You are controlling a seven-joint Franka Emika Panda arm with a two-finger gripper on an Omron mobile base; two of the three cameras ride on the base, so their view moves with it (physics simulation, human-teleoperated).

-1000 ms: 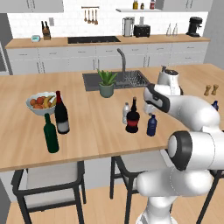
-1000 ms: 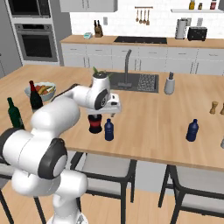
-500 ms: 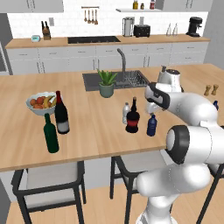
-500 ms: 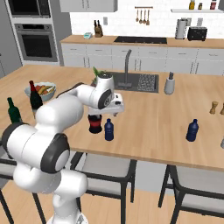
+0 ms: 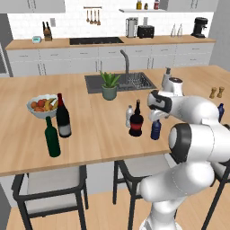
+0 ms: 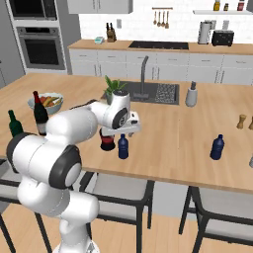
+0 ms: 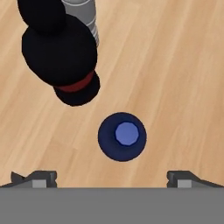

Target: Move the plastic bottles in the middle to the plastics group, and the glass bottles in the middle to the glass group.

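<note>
1. Gripper (image 7: 112,178) hangs over the wooden island counter (image 5: 103,130) with its jaws spread wide and nothing between them; in the hand view we see the two dark fingertips (image 7: 35,178) far apart at the bottom edge.
2. Directly below the gripper, just ahead of the gap between the fingertips, we see the dark blue plastic bottle (image 7: 122,136) from above, standing upright and touched by neither finger.
3. In the left base view the same blue bottle (image 5: 155,129) stands just under the gripper (image 5: 156,117); in the right base view it (image 6: 123,147) sits right beneath the hand.
4. Beyond the blue bottle from the gripper, close but apart from it, stands the squat black bottle with a red band (image 7: 61,57), also seen at (image 5: 136,123).
5. Behind the black bottle, touching or nearly touching it in the hand view, we see the clear whitish bottle (image 7: 81,15), also at (image 5: 129,116).
6. Well off to the gripper's right we find the second dark blue bottle (image 6: 217,147) of the plastics group, near two small brown shakers (image 6: 241,121).
7. Well off to its left stand the dark green wine bottle (image 5: 51,138) and the black wine bottle with a grey label (image 5: 62,117), beside a fruit bowl (image 5: 42,105).
</note>
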